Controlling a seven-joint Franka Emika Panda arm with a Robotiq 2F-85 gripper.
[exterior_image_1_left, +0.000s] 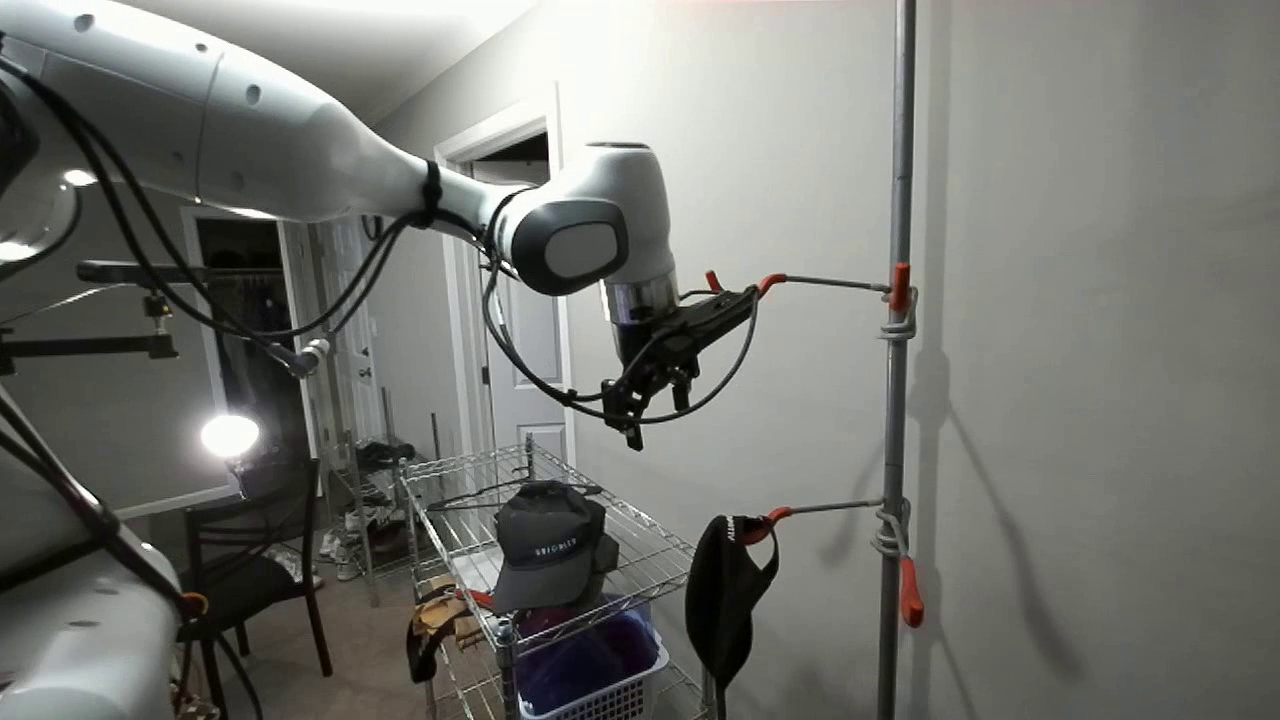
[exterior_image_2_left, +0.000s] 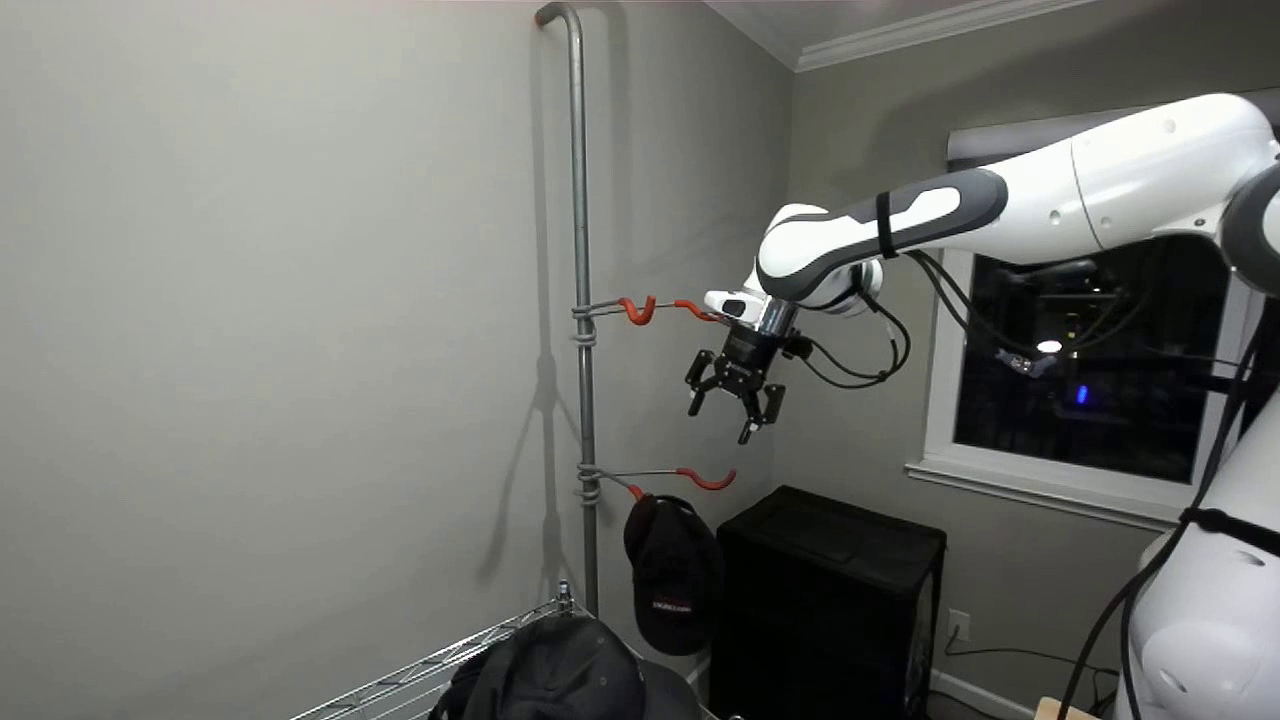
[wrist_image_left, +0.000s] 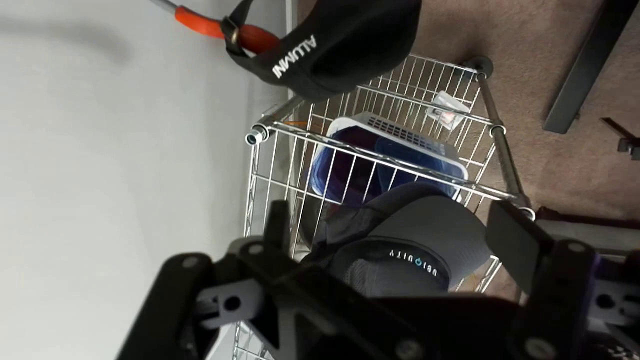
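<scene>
Dark grey, the lettered cap (exterior_image_1_left: 545, 545) lies on the top shelf of the wire rack (wrist_image_left: 395, 163), below the gripper (exterior_image_2_left: 720, 422) and well apart from it. In the wrist view the cap shows between the fingers (wrist_image_left: 515, 245), which stand spread wide, its brim toward the one at that picture's right. Near the rack, a black cap (exterior_image_1_left: 718, 600) hangs by its strap from a red-ended hook (wrist_image_left: 200, 22) on the metal pole (exterior_image_1_left: 896, 430).

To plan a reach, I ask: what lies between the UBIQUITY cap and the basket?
The wire shelf: the wrist view shows the cap above its bars and the basket beneath. Whether anything else lies between is hidden.
</scene>
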